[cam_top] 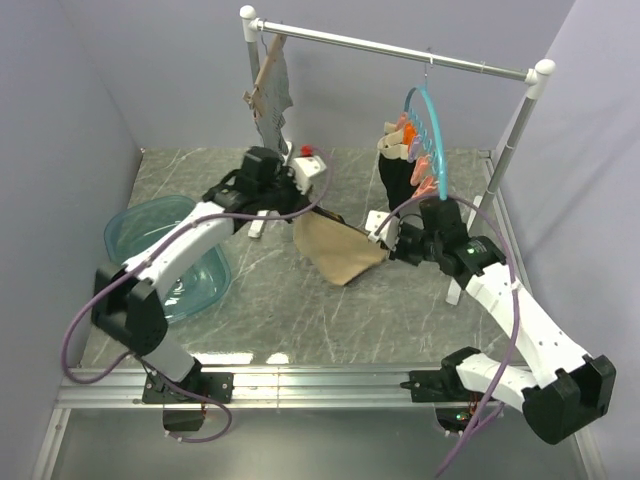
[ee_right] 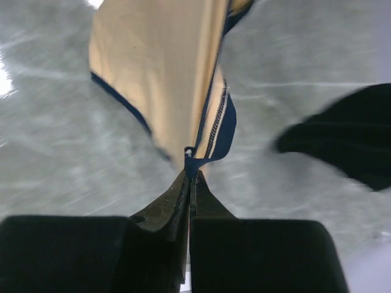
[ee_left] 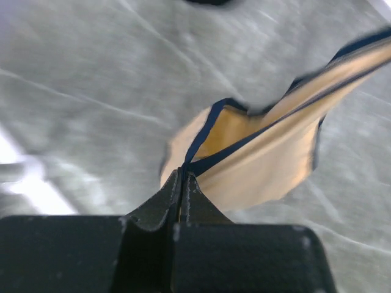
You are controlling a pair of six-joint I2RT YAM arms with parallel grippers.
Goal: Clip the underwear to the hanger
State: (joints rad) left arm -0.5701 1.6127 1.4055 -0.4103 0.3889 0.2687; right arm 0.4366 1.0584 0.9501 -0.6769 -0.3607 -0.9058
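While holding the underwear (cam_top: 338, 250) by its dark trim at two places, seems to be still adjusting the grasp, clipping not yet begun. Gripped with the left end effector (ee_left: 183, 177), closed tight on the trim at one corner. Gripped also with the right end effector (ee_right: 190, 166), closed on the trim at the opposite side. Hangs half spread between the two, over the middle of the table (cam_top: 300, 320); cannot tell whether touching it with the lower tip. Well apart from the hanger (cam_top: 432, 130), hung on the rail (cam_top: 400, 48) at the back right. Next, probably: open the left end effector and grip the cloth again, while the right keeps hold. Calls for even tension, and for care not to catch the dark garment (cam_top: 395, 190) just beside.
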